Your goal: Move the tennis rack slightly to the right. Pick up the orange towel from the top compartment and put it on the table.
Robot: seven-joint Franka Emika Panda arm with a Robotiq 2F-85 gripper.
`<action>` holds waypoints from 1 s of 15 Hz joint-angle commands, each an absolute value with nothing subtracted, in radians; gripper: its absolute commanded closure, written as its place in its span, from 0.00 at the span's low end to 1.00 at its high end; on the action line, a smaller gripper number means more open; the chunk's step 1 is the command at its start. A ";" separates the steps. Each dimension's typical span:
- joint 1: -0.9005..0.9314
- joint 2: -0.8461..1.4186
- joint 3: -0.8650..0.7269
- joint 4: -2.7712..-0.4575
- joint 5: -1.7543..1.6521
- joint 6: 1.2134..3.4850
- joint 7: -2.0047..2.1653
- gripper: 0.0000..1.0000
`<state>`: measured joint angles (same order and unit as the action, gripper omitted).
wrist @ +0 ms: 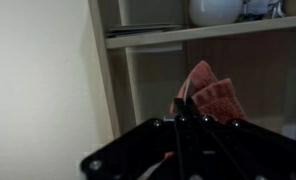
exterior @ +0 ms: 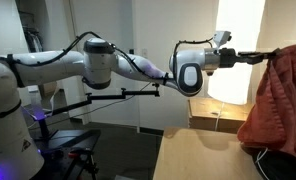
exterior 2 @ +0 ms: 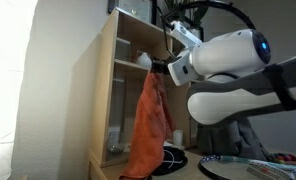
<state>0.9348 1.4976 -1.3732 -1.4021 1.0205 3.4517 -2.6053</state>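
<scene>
The orange towel (exterior 2: 148, 125) hangs down, pinched between the closed jaws.

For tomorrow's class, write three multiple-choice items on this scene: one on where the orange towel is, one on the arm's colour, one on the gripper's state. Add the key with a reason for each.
1. Where is the orange towel?
A. Hanging from the gripper in front of the shelf unit
B. Folded inside a compartment of the shelf unit
C. Spread flat over the top of the shelf unit

2. What colour is most of the casing on the arm?
A. Red
B. Yellow
C. White

3. What state is the gripper in?
A. Open, holding nothing
B. Shut on the orange towel
C. Open, pressed against the shelf unit

Key:
1 A: in both exterior views the cloth dangles freely below the gripper.
2 C: the links are white, with dark joints.
3 B: the towel's top edge is pinched at the gripper and its weight hangs from there.
</scene>
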 commanded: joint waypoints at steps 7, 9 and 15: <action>1.213 1.497 -1.227 -1.766 1.042 3.461 -2.605 0.98; 1.242 1.497 -1.181 -1.814 1.064 3.461 -2.605 0.98; 1.236 1.497 -1.093 -1.808 1.065 3.452 -2.604 0.96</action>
